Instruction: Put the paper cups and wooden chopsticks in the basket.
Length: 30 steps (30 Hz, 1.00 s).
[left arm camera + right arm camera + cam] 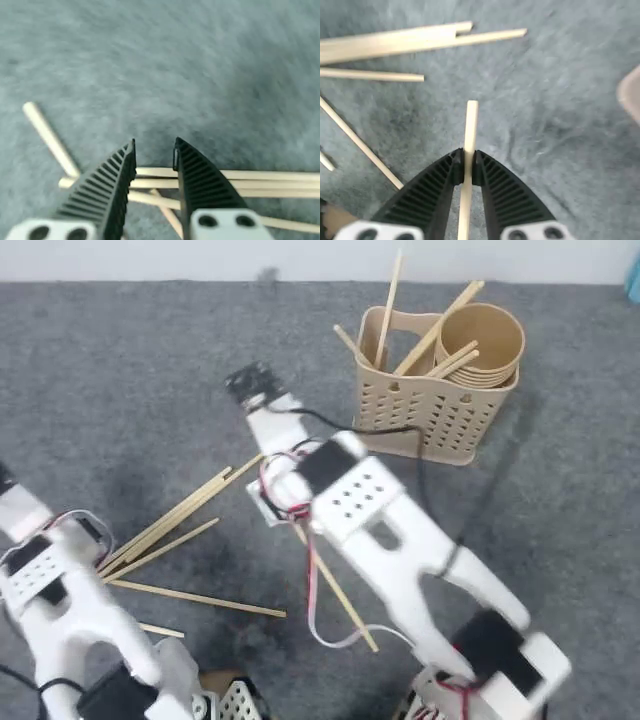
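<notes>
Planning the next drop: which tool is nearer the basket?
Right. The right tool, shut on a chopstick, sits near the basket; the left tool is open over the loose chopsticks, farther away.

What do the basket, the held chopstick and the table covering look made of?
The basket looks like matte beige plastic, moulded with rows of holes. The chopstick in the right gripper seems pale bare wood, unvarnished. The table covering looks like grey felt or carpet, fuzzy.

One basket, one cup stack
</notes>
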### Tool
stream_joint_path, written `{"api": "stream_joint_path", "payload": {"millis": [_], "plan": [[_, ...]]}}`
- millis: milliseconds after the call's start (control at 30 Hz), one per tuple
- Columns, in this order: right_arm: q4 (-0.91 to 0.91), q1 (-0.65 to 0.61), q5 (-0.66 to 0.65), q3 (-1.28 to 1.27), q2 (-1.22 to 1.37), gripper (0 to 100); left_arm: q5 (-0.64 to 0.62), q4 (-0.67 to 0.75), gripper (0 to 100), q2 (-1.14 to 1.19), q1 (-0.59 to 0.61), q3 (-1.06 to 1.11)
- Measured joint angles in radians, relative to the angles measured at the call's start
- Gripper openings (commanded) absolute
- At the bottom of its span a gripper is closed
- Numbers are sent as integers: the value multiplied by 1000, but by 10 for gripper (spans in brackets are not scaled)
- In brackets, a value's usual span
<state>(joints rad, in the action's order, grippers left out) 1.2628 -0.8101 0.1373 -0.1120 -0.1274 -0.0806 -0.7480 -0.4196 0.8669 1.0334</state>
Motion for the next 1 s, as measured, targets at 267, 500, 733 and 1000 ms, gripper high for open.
{"api": "stream_joint_path", "payload": {"millis": [267,500,733,1000], "plan": [[26,20,0,-44,-491,8,129,41,115,0,-35,41],[-201,28,0,-244,-862,8,140,41,115,0,-40,44],[-543,86,-81,-453,-1033,8,192,40,115,0,-40,48],[-945,315,-92,-489,-991,9,196,40,115,0,-40,48]]}}
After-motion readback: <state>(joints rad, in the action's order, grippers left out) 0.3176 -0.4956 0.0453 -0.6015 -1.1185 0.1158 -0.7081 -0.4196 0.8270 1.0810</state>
